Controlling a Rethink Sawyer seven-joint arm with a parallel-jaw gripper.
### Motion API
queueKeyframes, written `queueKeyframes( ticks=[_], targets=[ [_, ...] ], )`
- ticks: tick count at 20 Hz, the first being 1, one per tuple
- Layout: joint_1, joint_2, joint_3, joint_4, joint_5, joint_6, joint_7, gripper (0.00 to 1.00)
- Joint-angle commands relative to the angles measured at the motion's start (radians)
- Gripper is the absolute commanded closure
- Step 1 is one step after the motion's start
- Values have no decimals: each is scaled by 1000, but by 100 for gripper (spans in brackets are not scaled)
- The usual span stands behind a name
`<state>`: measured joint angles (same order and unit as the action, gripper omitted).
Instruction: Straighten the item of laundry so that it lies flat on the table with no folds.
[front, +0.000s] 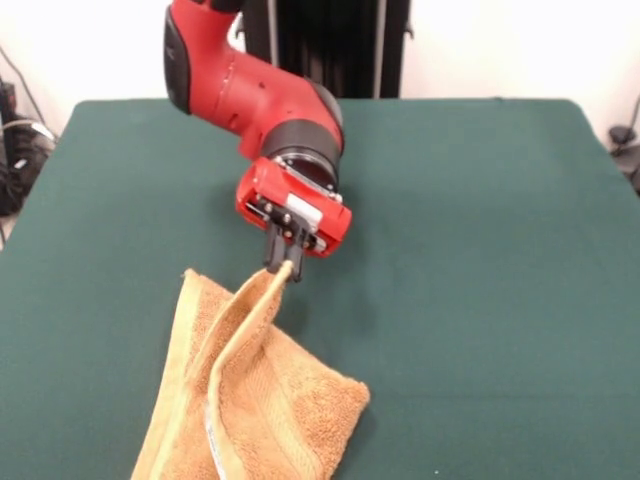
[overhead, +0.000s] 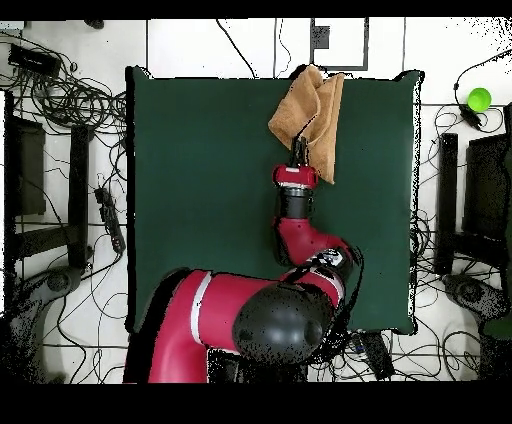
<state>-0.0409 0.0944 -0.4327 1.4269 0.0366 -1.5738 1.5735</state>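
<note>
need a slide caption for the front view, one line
Sawyer's claw pinches a hemmed edge of the orange-tan terry towel, lifting it into a ridge above the dark green table.

A red robot arm (overhead: 250, 315) reaches up the green table (overhead: 200, 200), its gripper (overhead: 298, 152) at the folded orange-tan towel (overhead: 310, 115) near the frame's upper edge.

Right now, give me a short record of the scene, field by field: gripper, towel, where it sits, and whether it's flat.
gripper: shut on a hemmed edge of the towel, lifting it off the table
towel: orange-tan terry, folded over itself, one edge raised in a ridge
label: white, along the hem
table: dark green top
towel position: overhead view shows it at the table edge farthest from the robot's base
flat: no
</note>
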Motion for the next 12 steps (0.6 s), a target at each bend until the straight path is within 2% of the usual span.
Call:
queueKeyframes(
  ticks=[1,12],
  targets=[
    [51,68,33,73,70,-28,-16,100],
    [109,58,13,182,77,9,21,100]
  ],
)
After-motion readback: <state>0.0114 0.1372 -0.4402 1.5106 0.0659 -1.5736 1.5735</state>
